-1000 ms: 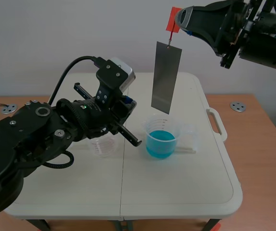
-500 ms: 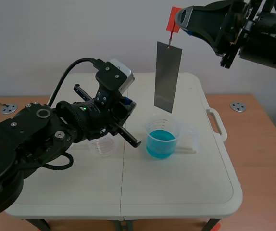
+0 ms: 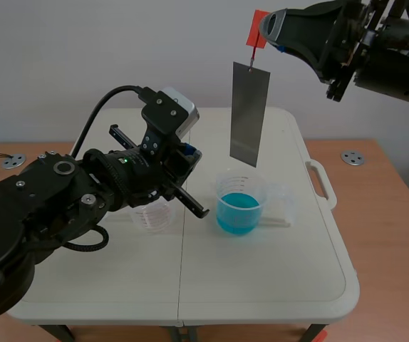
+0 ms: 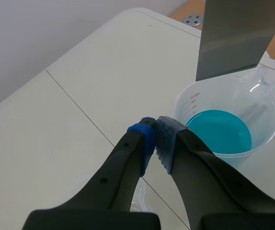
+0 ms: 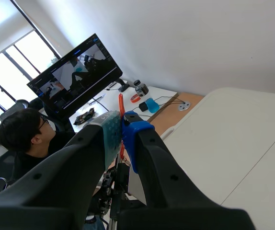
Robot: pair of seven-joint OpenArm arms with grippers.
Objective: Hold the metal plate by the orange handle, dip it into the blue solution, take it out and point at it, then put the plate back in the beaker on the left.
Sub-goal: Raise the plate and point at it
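Hanging from the right gripper [image 3: 264, 31] high over the white folding table [image 3: 261, 285], a thin grey rectangular metal plate [image 3: 249, 114] dangles above the clear plastic beaker of blue solution [image 3: 240, 203]. Its lower edge is clear of the rim and out of the liquid. The right gripper's fingers are closed on the small orange handle [image 3: 259, 30], which joins the plate by a thin red stem. In the right wrist view the pads pinch that handle between them.

The left gripper [image 3: 201, 211] has nothing in it. Its two pads are pressed together and aimed toward the blue beaker and the plate's lower edge, touching neither. The blue beaker stands near the middle of the table, just right of the centre seam. An empty clear plastic beaker [image 3: 153, 217] sits left of the seam, partly hidden under the left arm.

The plate looks stiff and light but free to swing on its stem, so any move toward the left beaker probably calls for a slow, steady carry. Its smooth faces may be wet, and they offer little grip. The orange handle appears to be the only sensible place to take hold.
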